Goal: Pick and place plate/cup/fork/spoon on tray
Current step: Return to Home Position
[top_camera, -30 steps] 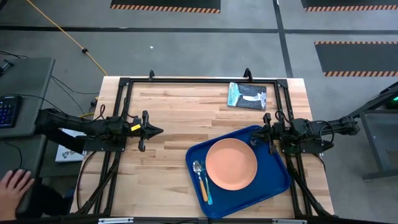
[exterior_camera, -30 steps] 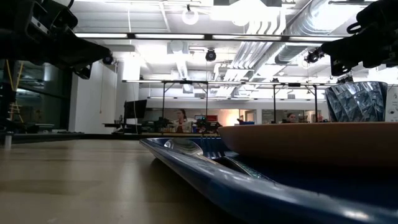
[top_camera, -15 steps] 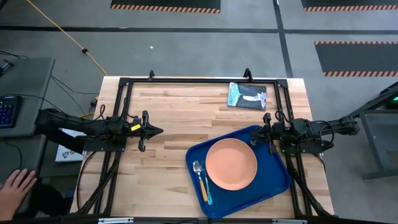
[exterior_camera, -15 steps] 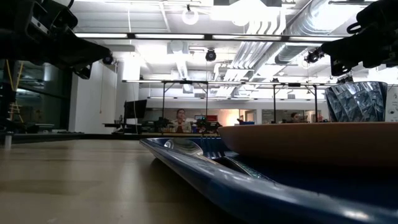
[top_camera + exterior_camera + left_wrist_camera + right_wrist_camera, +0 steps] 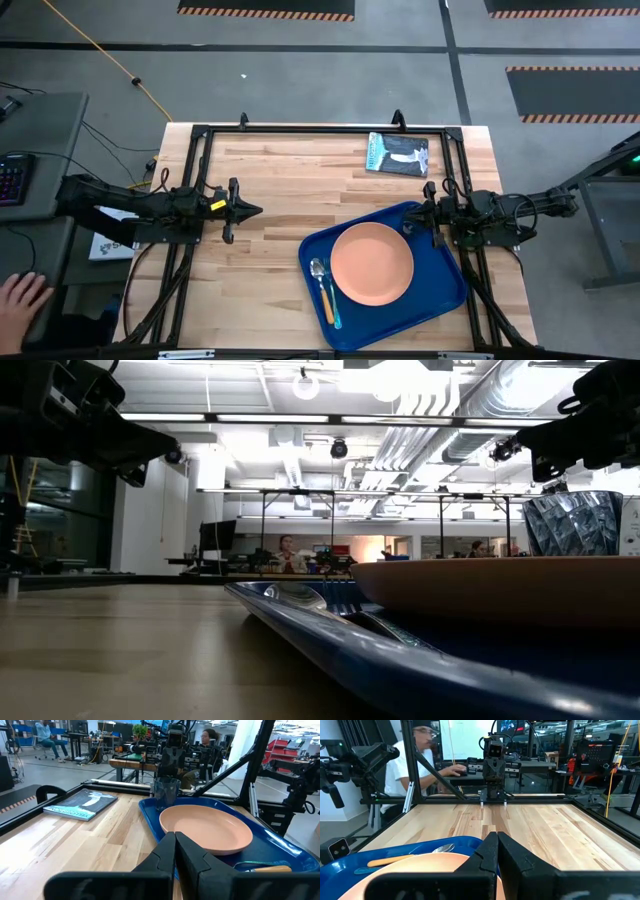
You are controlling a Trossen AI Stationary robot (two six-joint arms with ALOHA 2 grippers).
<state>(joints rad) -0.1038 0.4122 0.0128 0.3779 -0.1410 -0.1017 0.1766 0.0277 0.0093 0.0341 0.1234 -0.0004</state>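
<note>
Looks all but finished. On the tray [image 5: 445,296], at the near right corner of the tabletop [image 5: 280,165]: the plate [image 5: 372,264] in the middle; the spoon [image 5: 319,276] and the fork [image 5: 333,311] side by side between the plate and the tray's left rim; a dark glass cup [image 5: 166,793] upright at the tray's far corner, just beside the plate. No tableware anywhere outside the tray. Judged from this, nothing left to place, only the arms to park.

Left gripper [image 5: 258,210] raised over the left part of the tabletop, well apart from the tray, fingers [image 5: 162,856] pressed together and holding nothing. Right gripper [image 5: 492,840] at the right edge, above the tray's far corner near the cup, fingers likewise together and empty.

Tabletop of pale wood planks inside a black frame. Apart from the tray, only a small dark book [image 5: 397,154] near the far right corner. Around it, grey floor with a yellow cable [image 5: 100,45], a keyboard [image 5: 10,180] and a person's hand [image 5: 20,298] off the left side. Beyond, a bright workshop with benches, other rigs and seated people, one in a white shirt [image 5: 422,767].
</note>
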